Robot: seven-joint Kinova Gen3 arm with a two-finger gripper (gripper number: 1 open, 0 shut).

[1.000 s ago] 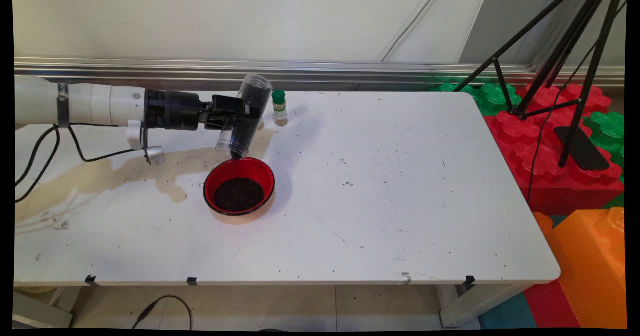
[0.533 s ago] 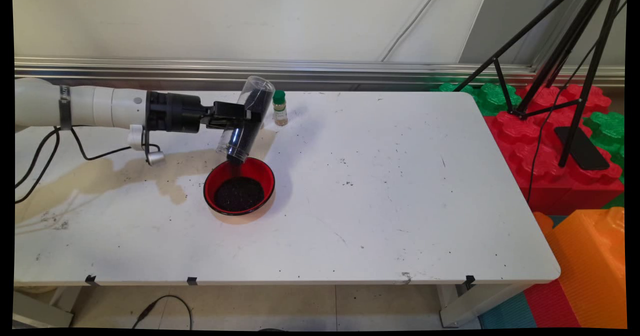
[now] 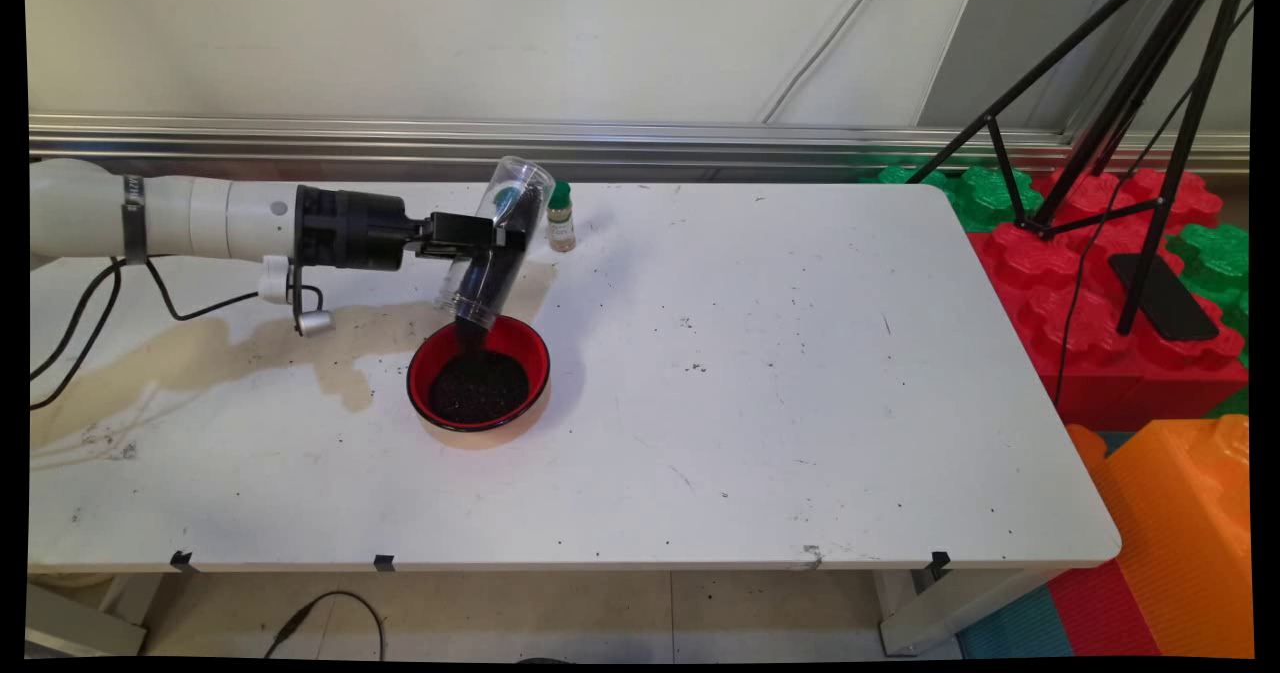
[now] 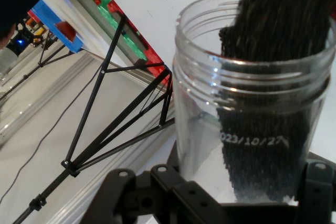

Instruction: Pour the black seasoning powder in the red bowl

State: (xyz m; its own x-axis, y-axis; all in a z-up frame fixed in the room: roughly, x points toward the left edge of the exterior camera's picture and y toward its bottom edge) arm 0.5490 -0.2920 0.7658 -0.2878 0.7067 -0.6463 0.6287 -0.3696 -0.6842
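My gripper [image 3: 495,240] is shut on a clear plastic jar [image 3: 495,243], held tilted mouth-down over a red bowl [image 3: 479,372] on the white table [image 3: 780,383]. Dark grains stream from the jar's mouth [image 3: 468,313] into the bowl, which holds a heap of the same dark grains [image 3: 478,388]. In the hand view the jar [image 4: 247,103] fills the right half of the picture above the gripper's linkage, with dark grains sliding along its right wall toward the threaded mouth.
A small bottle with a green cap [image 3: 560,217] stands just behind the jar near the table's far edge. The arm's brownish shadow falls left of the bowl. A black tripod [image 3: 1120,103] and red, green and orange blocks [image 3: 1150,353] are at the right.
The jar has tipped steeper and its mouth has sunk closer to the bowl. More grains have left the jar's upper end, which now shows clear, and the heap in the bowl has grown.
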